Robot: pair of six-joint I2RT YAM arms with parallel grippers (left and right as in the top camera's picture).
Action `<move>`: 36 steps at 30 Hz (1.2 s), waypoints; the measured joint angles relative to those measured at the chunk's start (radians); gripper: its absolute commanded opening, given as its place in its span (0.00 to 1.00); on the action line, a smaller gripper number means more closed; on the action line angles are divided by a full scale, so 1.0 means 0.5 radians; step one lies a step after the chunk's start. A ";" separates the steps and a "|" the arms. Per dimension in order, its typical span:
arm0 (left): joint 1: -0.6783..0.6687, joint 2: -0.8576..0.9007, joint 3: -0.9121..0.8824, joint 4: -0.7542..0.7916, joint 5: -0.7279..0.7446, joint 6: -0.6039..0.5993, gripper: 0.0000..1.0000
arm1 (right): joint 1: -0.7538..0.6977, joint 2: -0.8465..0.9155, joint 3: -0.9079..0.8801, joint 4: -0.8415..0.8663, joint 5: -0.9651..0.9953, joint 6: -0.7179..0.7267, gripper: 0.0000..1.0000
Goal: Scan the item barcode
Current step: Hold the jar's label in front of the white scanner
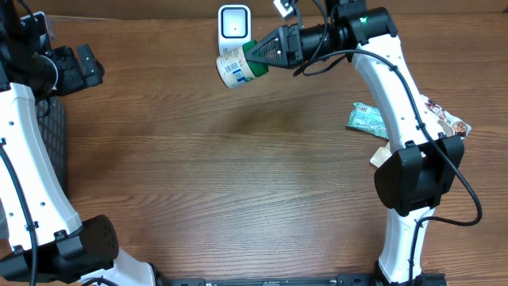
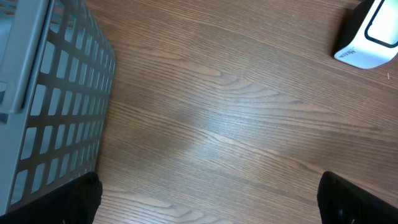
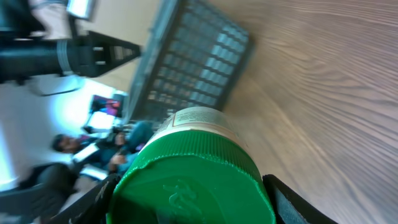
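Observation:
A white bottle with a green cap (image 1: 240,63) hangs lying sideways over the far middle of the table, its printed label facing up. My right gripper (image 1: 260,54) is shut on its green cap (image 3: 196,183), a finger on either side. Just behind the bottle stands the white barcode scanner (image 1: 233,24), whose corner also shows in the left wrist view (image 2: 370,38). My left gripper (image 1: 83,67) is at the far left, well away from the bottle. It hangs open over bare wood (image 2: 208,202).
A grey mesh basket (image 2: 53,106) stands at the table's left edge, beside my left gripper. A teal packet (image 1: 366,118) and a patterned packet (image 1: 446,119) lie on the right side near my right arm.

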 measured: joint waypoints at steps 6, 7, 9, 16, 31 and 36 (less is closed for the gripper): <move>0.000 0.000 0.000 0.000 0.000 0.000 1.00 | 0.220 0.000 0.000 -0.005 0.790 0.180 0.33; 0.000 0.000 0.000 0.000 0.000 0.001 1.00 | 0.257 0.000 0.000 0.027 0.887 0.221 0.32; 0.000 0.000 0.000 0.000 0.000 0.001 1.00 | 0.345 0.000 0.003 0.127 1.131 0.320 0.32; 0.000 0.000 0.000 -0.001 0.000 0.001 1.00 | 0.363 -0.002 0.159 0.373 1.897 0.347 0.40; 0.000 0.000 0.000 0.000 0.000 0.001 1.00 | 0.482 0.349 0.169 1.522 2.782 -0.864 0.37; 0.000 0.000 0.000 0.000 0.000 0.000 1.00 | 0.478 0.632 0.166 1.911 2.852 -1.385 0.38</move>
